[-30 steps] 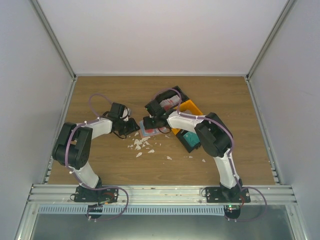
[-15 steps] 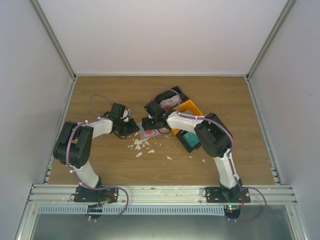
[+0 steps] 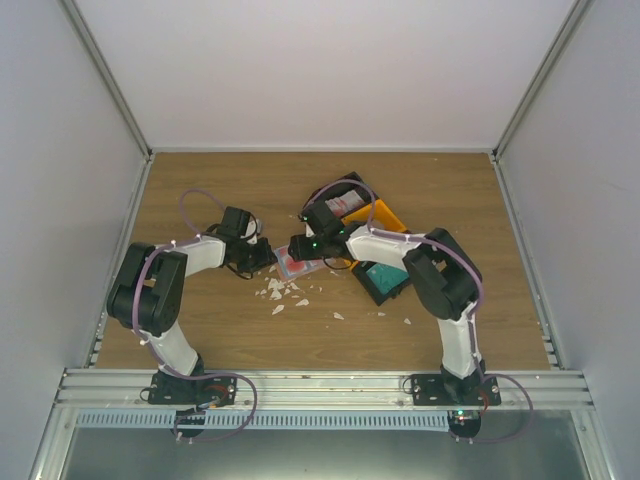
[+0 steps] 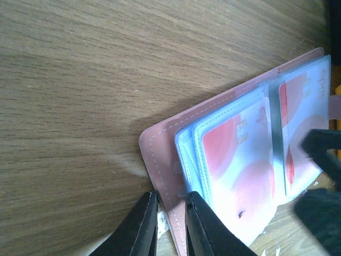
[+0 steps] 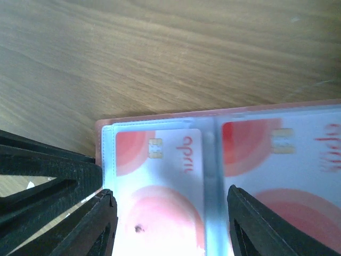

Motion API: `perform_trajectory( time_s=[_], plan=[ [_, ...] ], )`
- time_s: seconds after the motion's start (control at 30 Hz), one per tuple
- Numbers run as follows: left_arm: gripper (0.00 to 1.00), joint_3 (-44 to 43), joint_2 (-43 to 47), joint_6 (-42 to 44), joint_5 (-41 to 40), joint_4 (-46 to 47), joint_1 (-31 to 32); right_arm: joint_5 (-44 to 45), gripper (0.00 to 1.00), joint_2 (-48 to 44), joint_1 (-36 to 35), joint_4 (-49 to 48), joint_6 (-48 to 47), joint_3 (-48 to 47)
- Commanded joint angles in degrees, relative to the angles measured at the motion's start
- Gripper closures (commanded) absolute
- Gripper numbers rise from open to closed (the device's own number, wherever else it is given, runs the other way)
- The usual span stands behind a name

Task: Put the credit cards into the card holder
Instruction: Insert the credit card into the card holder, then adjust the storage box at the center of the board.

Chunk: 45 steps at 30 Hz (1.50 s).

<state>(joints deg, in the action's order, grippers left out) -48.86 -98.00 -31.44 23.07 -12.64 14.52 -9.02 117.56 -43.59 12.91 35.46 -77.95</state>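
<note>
Cards (image 5: 160, 181) look stiff and slick — the card holder (image 4: 160, 154) seems thin and floppy, so the left tool (image 4: 171, 200) rests part open on its pink cover edge; the right tool (image 5: 170, 192) stands wide, empty.

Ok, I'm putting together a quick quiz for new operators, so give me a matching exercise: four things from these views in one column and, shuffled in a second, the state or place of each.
Things:
1. left end effector
2. right end effector
3. card holder
4. teal cards

States or places:
A. lying in the black bin
B. lying open on the table, red-and-white cards in its pockets
C. open, fingers spread over a pocketed card
D. resting part open on a pink edge

Pairs: 1-D, 2-C, 3-B, 4-A
</note>
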Motion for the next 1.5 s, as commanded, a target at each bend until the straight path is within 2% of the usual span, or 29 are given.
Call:
perform_trajectory(
  time_s=[0.0,0.2,0.5,0.63,0.97,1.27,1.47],
  plan=[
    [0.81,0.87,1.92,0.68,-1.37,1.78,0.31,5.62,0.42,-7.03,1.65,0.43,0.38,2.84],
    [0.82,1.02,2.33,0.68,-2.83,0.98,0.27,11.35,0.45,-9.85,1.67,5.93,0.11,6.21],
    [0.82,1.01,3.45,0.86,-3.33,-0.02,0.23,7.8,0.46,-11.16,2.36,8.14,-1.44,10.45],
    [0.82,1.05,4.01,1.03,-3.26,-0.54,0.23,10.63,0.46,-11.47,3.95,8.7,-1.31,11.29],
    [0.73,2.26,6.73,0.08,-3.39,-0.18,0.23,17.67,0.41,-10.83,7.74,9.52,-6.61,10.59],
    [0.67,4.63,8.3,-0.87,-2.82,0.76,0.24,9.81,0.4,-8.1,6.69,4.4,-14.46,6.93],
    [0.64,5.0,9.21,-0.81,-2.6,0.47,0.22,9.68,0.38,-5.07,5.73,4.41,-15.96,4.0]
  ],
)
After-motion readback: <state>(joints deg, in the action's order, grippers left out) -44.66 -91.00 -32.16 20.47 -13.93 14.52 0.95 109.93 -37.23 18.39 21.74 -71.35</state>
